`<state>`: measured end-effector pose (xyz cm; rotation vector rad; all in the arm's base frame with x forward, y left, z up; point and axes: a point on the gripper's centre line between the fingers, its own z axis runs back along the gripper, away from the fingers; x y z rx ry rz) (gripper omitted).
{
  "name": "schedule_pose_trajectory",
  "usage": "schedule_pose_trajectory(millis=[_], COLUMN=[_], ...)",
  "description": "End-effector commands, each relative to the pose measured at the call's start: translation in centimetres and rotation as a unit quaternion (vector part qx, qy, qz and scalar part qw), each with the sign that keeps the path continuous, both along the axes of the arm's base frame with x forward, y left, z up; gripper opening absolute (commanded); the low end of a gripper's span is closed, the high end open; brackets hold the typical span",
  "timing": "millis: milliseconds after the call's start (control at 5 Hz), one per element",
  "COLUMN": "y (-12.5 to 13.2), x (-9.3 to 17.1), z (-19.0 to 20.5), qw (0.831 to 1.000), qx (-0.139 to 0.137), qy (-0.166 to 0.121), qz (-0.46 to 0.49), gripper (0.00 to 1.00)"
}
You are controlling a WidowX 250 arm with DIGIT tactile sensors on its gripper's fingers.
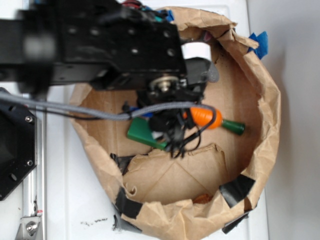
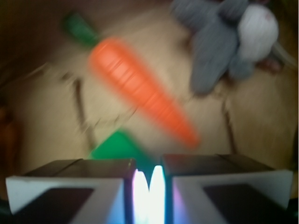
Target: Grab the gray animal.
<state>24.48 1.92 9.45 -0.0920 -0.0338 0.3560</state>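
From my remote station, the exterior view shows the black arm reaching in from the left over a brown paper basin that sits on a white table, its rim patched with black tape and blue tape. Beneath the arm's wrist, a green block lies on the paper floor, and just right of it an orange toy carrot points its green stem toward the basin's right wall.

In the wrist view (blurred throughout), the green block peeks out at lower centre, the carrot runs diagonally across the middle, and the gray bunny lies at the upper right, its white face turned to the right edge, to the right of the carrot but apart from it. The gripper sits at the bottom edge, its two pads nearly together with only a bright sliver between them, holding nothing. I cannot make out the bunny in the exterior view.
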Motion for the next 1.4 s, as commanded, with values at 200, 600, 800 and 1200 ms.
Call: schedule_pose_trajectory(millis=[200,600,800,1200], y=[0.2,4.4,6.0,7.7], x=[0.6,0.8,1.0,2.6], z=[3.5,1.0,0.5,0.0], qw=[0.999,0.995,0.992,0.985], qx=[0.019,0.064,0.076,0.118], qy=[-0.038,-0.047,-0.056,-0.076], qz=[-0.003,0.058,0.078,0.097], gripper=[0.00,1.00,1.00,1.00])
